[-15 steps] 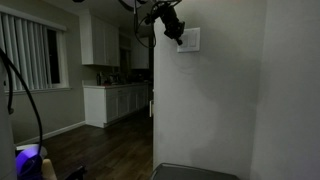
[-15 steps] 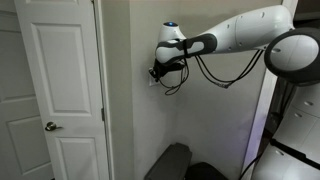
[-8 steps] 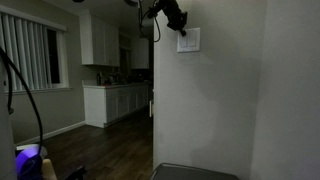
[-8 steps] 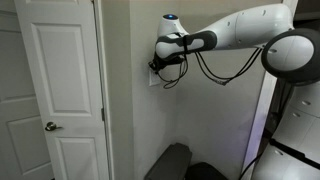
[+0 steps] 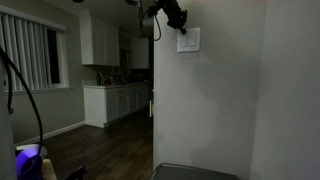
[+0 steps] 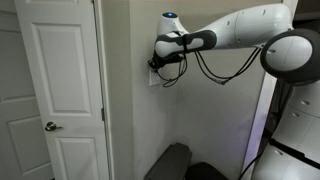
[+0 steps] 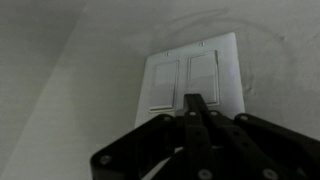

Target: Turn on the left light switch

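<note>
1. Fingers of my gripper (image 7: 193, 100) fill the bottom of the wrist view. They are drawn together into one dark tip with nothing between them, so I judge the gripper closed and empty.
2. Just beyond that tip is a white wall plate (image 7: 228, 72) with two tall, narrow rockers. In this upside-down view the left light switch (image 7: 165, 84) stands almost directly above my tip, and the right rocker lies up and to the left of it. Whether the tip touches the plate, I cannot tell.
3. I judge the rocker to be hard, stiff plastic fixed in the wall, so it needs no grasp. A short, firm push with the closed tip on one end should snap it over. Because it is narrow and its twin sits close beside it, I must aim precisely.
4. The wrist view and an exterior view both separate the two rockers.
5. In an exterior view the wall plate (image 5: 189, 41) is a pale rectangle on a dim wall, with white kitchen cabinets (image 5: 115, 103) far behind.
6. In an exterior view from the side, my white arm (image 6: 245, 30) reaches the wall beside a white door (image 6: 60, 90). The plate there can be seen just below the gripper.
</note>
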Controlling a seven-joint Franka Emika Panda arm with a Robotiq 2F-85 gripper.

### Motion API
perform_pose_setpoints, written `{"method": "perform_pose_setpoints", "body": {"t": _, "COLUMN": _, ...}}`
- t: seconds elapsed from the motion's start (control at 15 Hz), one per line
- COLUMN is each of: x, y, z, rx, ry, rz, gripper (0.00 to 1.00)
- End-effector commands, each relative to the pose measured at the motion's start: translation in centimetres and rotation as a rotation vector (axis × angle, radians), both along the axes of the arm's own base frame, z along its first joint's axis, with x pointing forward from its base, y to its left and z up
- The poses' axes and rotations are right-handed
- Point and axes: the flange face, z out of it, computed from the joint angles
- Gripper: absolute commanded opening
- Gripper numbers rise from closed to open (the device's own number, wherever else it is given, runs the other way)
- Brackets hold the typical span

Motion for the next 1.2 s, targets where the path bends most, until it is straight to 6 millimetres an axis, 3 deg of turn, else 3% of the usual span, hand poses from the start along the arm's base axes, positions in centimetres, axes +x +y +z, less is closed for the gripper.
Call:
{"method": "perform_pose_setpoints", "body": {"t": 0.0, "x": 0.0, "y": 0.1, "z": 0.1, "rx": -0.027, "ry": -0.002, "rz": -0.031, "gripper": 0.00}}
{"method": "perform_pose_setpoints", "body": {"t": 0.53, "x": 0.1, "y": 0.9, "z": -1.8, "rx": -0.041, "ry": 0.106, "rz": -0.032, "gripper": 0.00}}
{"method": "perform_pose_setpoints", "body": {"t": 1.13, "x": 1.1, "y": 1.2, "z": -1.9, "rx": -0.007, "ry": 0.015, "rz": -0.040, "gripper": 0.00}}
